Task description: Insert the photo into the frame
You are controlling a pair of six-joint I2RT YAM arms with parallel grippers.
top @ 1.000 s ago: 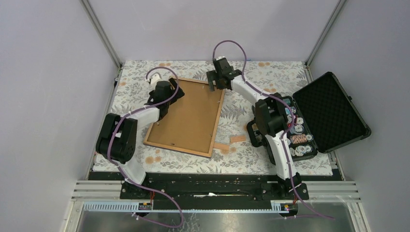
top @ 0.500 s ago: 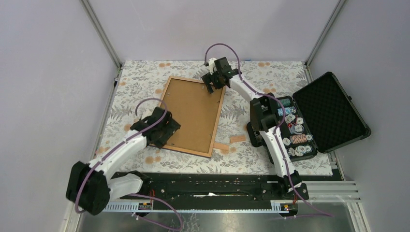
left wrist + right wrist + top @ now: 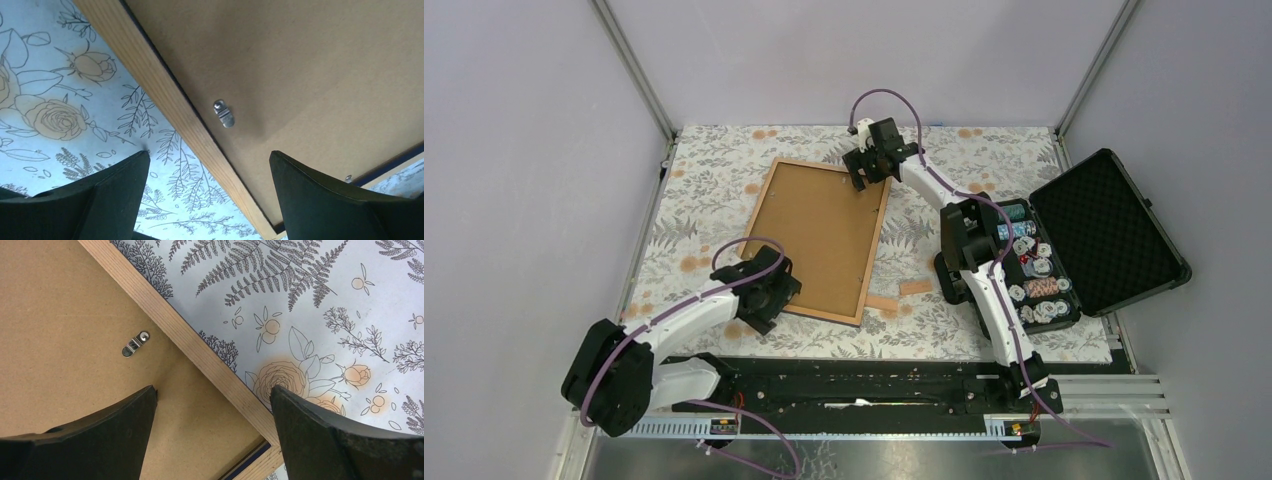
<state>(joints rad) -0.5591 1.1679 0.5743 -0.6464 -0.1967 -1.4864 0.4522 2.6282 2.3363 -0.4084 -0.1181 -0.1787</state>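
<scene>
The frame (image 3: 875, 252) lies flat on the floral cloth, light wood side up, with a plain brown backing board (image 3: 819, 235) inside its rim. The photo is hidden. My left gripper (image 3: 769, 290) hangs open over the frame's near-left corner. In the left wrist view the left gripper (image 3: 209, 155) straddles the wooden rim (image 3: 170, 100), close to a metal turn clip (image 3: 224, 114). My right gripper (image 3: 869, 170) is open above the far-right corner. The right wrist view has the right gripper (image 3: 213, 389) astride the rim (image 3: 200, 347), with a clip (image 3: 135, 345) on the board (image 3: 60, 315).
An open black case (image 3: 1104, 230) with poker chips (image 3: 1039, 285) stands at the right, close to the right arm's elbow. Two small tan strips (image 3: 902, 293) lie on the cloth off the frame's near-right corner. Walls and metal posts close in the table's back and sides.
My left arm has swung from the frame's far-left part down to its near-left corner. The right gripper has shifted slightly left over the far-right corner. Both grippers stay open.
</scene>
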